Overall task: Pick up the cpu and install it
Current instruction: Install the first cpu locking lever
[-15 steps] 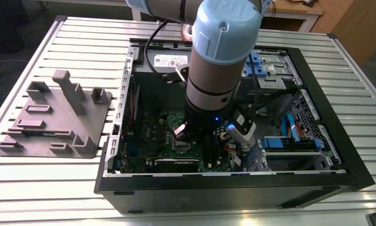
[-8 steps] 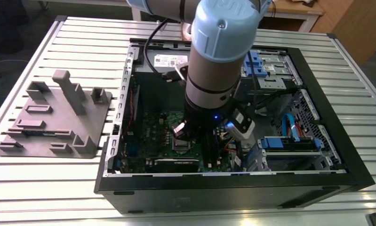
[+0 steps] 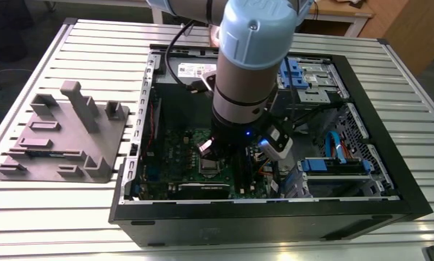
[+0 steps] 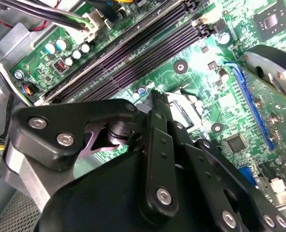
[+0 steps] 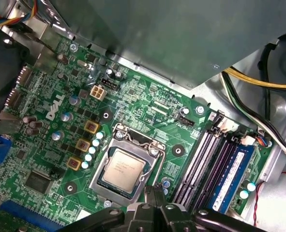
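The gripper (image 5: 155, 192), its black linkage nearest the lens in both wrist views, has its fingertips pressed together with nothing between them, just beside the rim of the socket (image 5: 131, 137) on the green motherboard (image 5: 147, 96). The cpu (image 5: 125, 167) lies flat inside that socket, silvery top up, apart from the fingertips, with the memory slots (image 5: 201, 164) near it. In the exterior view the arm (image 3: 246, 70) enters the open computer case (image 3: 275, 223) from twelve o'clock, and a grey parts tray (image 3: 57, 157) rests on the slatted table (image 3: 93, 32) at nine o'clock of the case.
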Action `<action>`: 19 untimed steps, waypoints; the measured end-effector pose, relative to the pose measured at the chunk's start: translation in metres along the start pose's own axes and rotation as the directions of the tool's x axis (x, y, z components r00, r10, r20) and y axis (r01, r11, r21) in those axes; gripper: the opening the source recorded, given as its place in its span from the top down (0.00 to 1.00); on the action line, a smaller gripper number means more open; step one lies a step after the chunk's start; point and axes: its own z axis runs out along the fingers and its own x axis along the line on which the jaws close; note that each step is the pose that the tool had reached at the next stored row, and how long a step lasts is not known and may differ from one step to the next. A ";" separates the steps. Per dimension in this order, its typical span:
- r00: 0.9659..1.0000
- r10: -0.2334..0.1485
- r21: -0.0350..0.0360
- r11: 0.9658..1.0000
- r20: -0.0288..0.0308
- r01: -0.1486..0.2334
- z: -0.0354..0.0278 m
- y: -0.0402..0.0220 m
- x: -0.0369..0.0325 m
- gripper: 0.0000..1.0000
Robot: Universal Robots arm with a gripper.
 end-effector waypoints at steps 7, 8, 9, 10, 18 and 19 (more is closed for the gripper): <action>1.000 -0.001 0.010 1.000 0.021 0.001 0.0005 0.0005 0.0010 0.90; 1.000 -0.001 0.013 1.000 0.026 0.001 0.0007 0.0005 0.0012 0.90; 0.999 -0.002 0.015 1.000 0.032 0.001 0.0009 0.0006 0.0016 0.90; 0.999 -0.002 0.018 1.000 0.038 0.001 0.0010 0.0008 0.0020 0.90; 0.998 -0.003 0.022 1.000 0.063 0.002 0.0011 0.0034 0.0074 0.90; 0.998 -0.003 0.022 1.000 0.065 0.002 0.0011 0.0037 0.0080 0.90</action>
